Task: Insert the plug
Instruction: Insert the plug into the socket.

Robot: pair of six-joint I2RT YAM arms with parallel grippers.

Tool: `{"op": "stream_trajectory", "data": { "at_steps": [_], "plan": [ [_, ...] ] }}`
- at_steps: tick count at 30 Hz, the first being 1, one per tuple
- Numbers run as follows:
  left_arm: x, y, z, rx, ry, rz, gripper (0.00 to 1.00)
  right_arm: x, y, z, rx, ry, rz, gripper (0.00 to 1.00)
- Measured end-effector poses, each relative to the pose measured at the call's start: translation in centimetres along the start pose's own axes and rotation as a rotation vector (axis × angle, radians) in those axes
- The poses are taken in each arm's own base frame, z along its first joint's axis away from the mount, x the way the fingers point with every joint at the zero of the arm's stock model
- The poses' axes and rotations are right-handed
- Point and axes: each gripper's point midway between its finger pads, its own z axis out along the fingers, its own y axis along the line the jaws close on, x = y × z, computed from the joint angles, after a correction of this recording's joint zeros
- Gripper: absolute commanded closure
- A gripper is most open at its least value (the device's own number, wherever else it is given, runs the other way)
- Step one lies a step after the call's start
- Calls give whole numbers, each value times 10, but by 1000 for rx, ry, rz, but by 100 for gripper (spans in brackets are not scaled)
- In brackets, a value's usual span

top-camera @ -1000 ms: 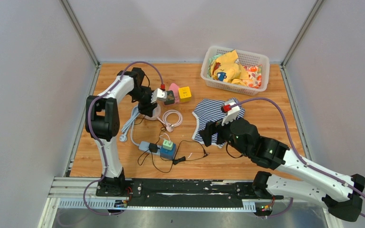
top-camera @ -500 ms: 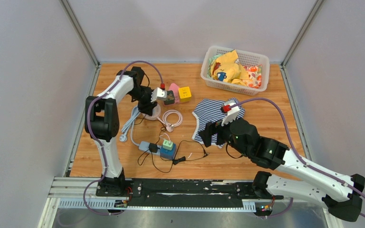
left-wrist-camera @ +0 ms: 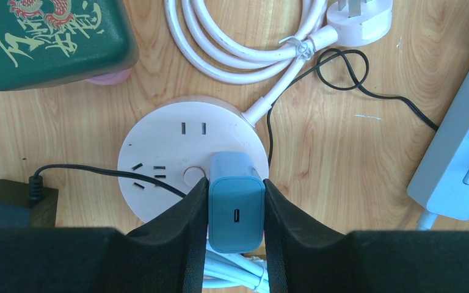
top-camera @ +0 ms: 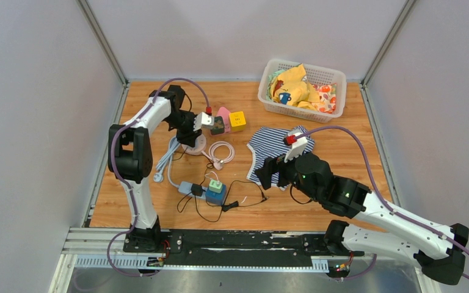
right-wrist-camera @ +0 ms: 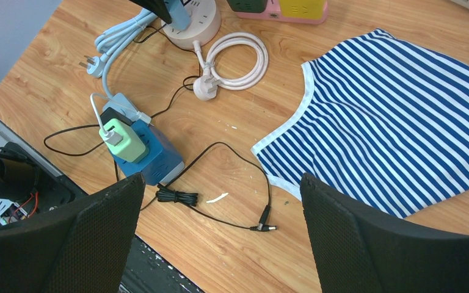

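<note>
Left gripper [left-wrist-camera: 235,244] clamped on blue charger [left-wrist-camera: 236,210] over round socket [left-wrist-camera: 171,146] — black adapter [left-wrist-camera: 12,204] left of the fingers [left-wrist-camera: 180,235], green box [left-wrist-camera: 49,43] beyond; right gripper [right-wrist-camera: 223,183] (fingers [right-wrist-camera: 91,238] wide apart) above black cable [right-wrist-camera: 174,196].

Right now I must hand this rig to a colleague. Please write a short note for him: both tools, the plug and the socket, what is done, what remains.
Left tool: shut on the blue charger.
Right tool: open, empty, hanging near the striped cloth.
The charger stands upright on the round white socket, at the edge nearest the tool.
Done: charger grasped and placed on the socket.
Left: it cannot be seen whether the pins are fully in. Probably press down, check, then release.
</note>
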Motion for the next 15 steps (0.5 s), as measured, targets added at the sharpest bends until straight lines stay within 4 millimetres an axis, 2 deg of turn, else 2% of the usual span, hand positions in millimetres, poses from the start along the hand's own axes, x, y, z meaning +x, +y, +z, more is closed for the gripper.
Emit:
{"op": "stream_trajectory", "data": {
  "at_steps": [3,12,15],
  "plan": [
    [4,-4,5,11,4,-6,100,1,0,0,1,2,-1,3],
    [7,-5,6,8,-28,-14,100,2,-2,-2,-1,-4,1,3],
    [7,-5,6,7,-30,-15,91,1,-2,-4,-4,-10,4,3]
  ]
}}
